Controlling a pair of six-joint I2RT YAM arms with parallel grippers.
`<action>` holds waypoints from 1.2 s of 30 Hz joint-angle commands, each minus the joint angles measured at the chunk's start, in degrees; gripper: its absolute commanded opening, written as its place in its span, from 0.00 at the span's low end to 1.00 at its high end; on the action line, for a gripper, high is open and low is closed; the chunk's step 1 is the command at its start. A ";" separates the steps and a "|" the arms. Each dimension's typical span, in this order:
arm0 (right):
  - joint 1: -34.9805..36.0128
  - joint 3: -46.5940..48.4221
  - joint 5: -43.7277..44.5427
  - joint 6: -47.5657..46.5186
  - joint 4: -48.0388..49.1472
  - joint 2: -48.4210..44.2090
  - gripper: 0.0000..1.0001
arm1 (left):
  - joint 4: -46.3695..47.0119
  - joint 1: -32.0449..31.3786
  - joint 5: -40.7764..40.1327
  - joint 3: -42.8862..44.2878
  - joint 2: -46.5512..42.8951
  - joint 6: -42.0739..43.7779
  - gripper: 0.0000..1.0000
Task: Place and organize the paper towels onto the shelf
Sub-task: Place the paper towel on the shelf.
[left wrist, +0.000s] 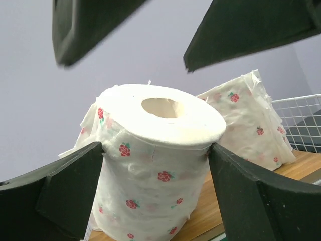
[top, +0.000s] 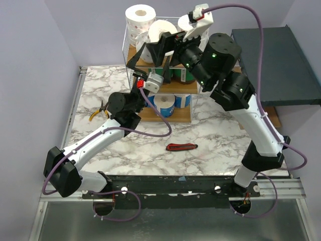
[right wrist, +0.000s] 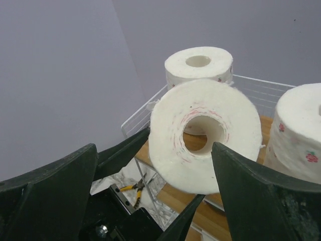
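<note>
My left gripper (top: 158, 46) (left wrist: 156, 150) is shut on a white paper towel roll with red flowers (top: 163, 31) (left wrist: 155, 165) (right wrist: 200, 135) over the top tier of the shelf (top: 165, 118) (left wrist: 241, 201) (right wrist: 135, 120); both pads press its sides. Tilted, the roll turns its hollow core toward the right wrist camera. My right gripper (top: 184, 34) (right wrist: 154, 150) (left wrist: 128, 63) stands wide open just in front of it, touching nothing. Two more flowered rolls (top: 140, 15) (top: 188, 22) (right wrist: 199, 63) (right wrist: 301, 130) stand on the top tier. Green-wrapped rolls (top: 178, 75) sit on the middle tier, blue-wrapped ones (top: 165, 104) on the bottom.
Yellow-handled pliers (top: 98, 113) (right wrist: 133, 190) lie on the marble table left of the shelf. A red-and-black utility knife (top: 181, 146) lies in front of it. A dark grey-green slab (top: 276, 65) juts out at the right, beside the right arm's elbow.
</note>
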 commanded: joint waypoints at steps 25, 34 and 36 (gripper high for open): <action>0.25 -30.83 1.60 4.54 17.06 -21.50 1.00 | -29.88 4.64 -0.13 16.98 -1.06 -28.14 0.85; 0.30 -41.61 2.91 4.19 19.73 -29.74 1.00 | -29.93 4.57 -0.07 16.59 -7.26 -27.08 0.97; 0.26 -44.16 3.48 4.13 20.11 -31.74 1.00 | -31.46 4.52 -0.38 16.61 -9.92 -27.30 0.98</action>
